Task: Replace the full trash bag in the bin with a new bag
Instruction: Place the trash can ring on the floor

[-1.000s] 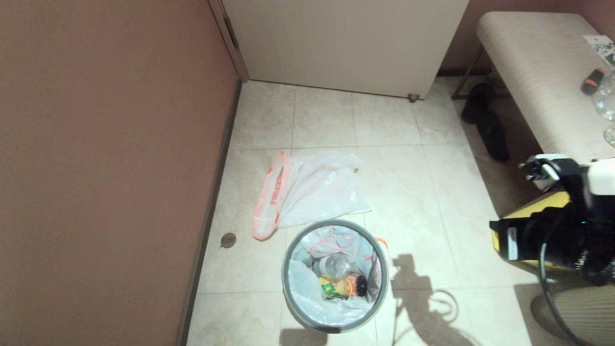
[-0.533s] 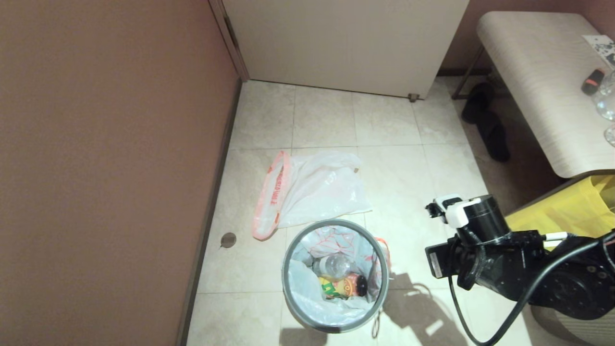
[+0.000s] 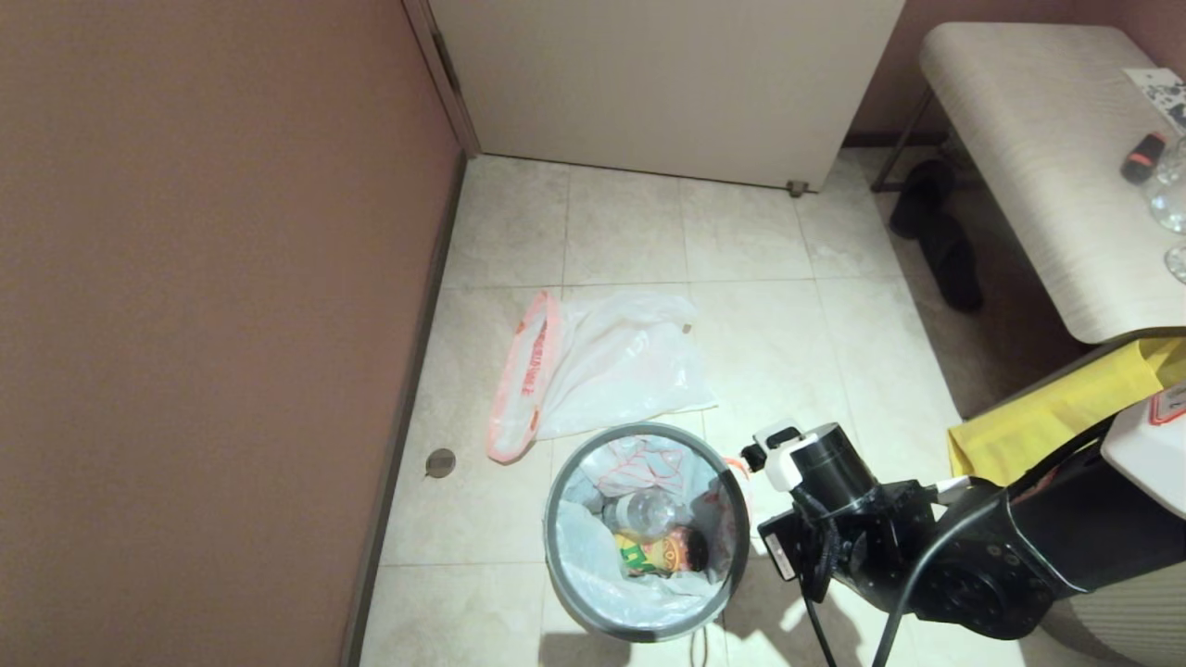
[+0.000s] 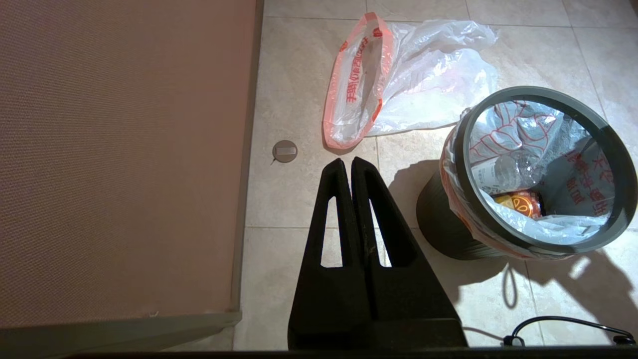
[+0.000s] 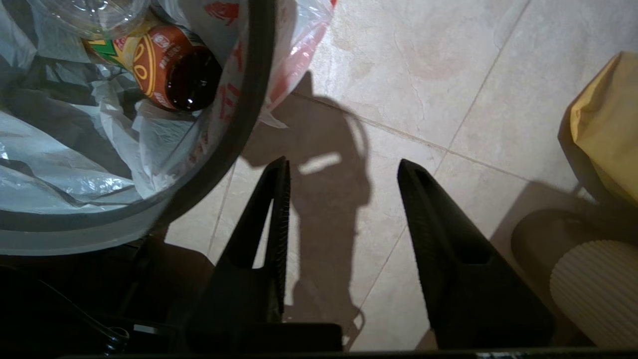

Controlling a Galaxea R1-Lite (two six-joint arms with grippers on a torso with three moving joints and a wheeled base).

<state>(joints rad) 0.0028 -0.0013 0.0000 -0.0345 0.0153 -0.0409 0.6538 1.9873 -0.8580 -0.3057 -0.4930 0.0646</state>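
The bin (image 3: 548, 537), a small round basket with a grey hoop rim, stands on the tile floor. It holds the full trash bag (image 3: 593, 574), white with red print, with a clear bottle and a yellow and orange bottle inside. The new bag (image 3: 621, 366) lies flat on the floor just beyond the bin. My right arm (image 3: 862, 547) hangs close to the bin's right side. In the right wrist view my right gripper (image 5: 344, 167) is open over bare floor, beside the bin's rim (image 5: 249, 124). My left gripper (image 4: 346, 162) is shut and empty, above the floor left of the bin (image 4: 618, 149).
A brown wall (image 3: 185, 324) runs along the left and a white door (image 3: 667, 83) closes the back. A bench (image 3: 1047, 157) stands at the right, with black slippers (image 3: 936, 232) under it and a yellow fabric bag (image 3: 1047, 417). A round floor cap (image 3: 440, 461) sits near the wall.
My right arm has swung in from the far right and down, still moving next to the bin's right side. The bin and both bags have not moved.
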